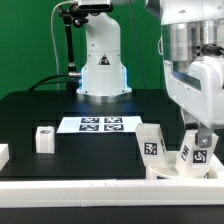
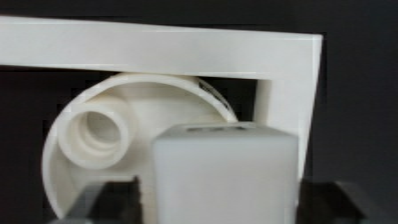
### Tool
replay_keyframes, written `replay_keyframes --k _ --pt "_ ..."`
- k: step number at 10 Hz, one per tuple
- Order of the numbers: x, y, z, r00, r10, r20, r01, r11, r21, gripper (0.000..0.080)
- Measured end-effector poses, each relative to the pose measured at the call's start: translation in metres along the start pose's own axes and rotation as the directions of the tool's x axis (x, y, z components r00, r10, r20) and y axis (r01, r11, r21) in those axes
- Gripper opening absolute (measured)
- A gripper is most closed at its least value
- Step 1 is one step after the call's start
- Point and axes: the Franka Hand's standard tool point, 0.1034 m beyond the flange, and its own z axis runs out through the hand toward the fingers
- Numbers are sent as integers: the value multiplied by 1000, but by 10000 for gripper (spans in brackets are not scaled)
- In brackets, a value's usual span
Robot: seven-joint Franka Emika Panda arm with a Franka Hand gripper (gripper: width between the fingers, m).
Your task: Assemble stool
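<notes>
In the wrist view a white blocky stool leg [image 2: 217, 165] stands upright between the fingers of my gripper [image 2: 217, 208]. A thin dark gap shows on each side of it, but the jaws are closed on the leg. Behind it lies the round white seat [image 2: 98, 125] with a socket hole facing up. In the exterior view the gripper [image 1: 197, 138] hangs at the right front over a tagged leg [image 1: 192, 153] that stands on the seat [image 1: 168, 170]. A second tagged leg [image 1: 150, 141] stands just to that view's left of it. A third leg [image 1: 44, 138] stands far off to the left.
The marker board [image 1: 100, 124] lies in the middle of the black table. A white border rail [image 1: 80, 186] runs along the front edge and forms a corner [image 2: 285, 60] round the seat. The arm's base [image 1: 102, 65] stands at the back. Another white part [image 1: 3, 153] sits at the left edge.
</notes>
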Motion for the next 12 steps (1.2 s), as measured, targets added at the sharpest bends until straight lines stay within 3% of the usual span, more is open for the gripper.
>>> replay_keyframes --k 1,2,5,9,11,12 --pt "0 1 -3 999 -32 6 32 999 -26 593" --pt "-2 -1 -8 999 -51 9 51 998 -26 632" --pt "-5 -8 -30 989 -150 18 150 989 2 646" --pt "-4 -7 -28 917 -398 16 398 918 3 649" --pt "-2 -9 -30 769 -639 -6 639 769 -22 649" --pt "-1 -9 -29 711 -703 -4 703 711 -23 649"
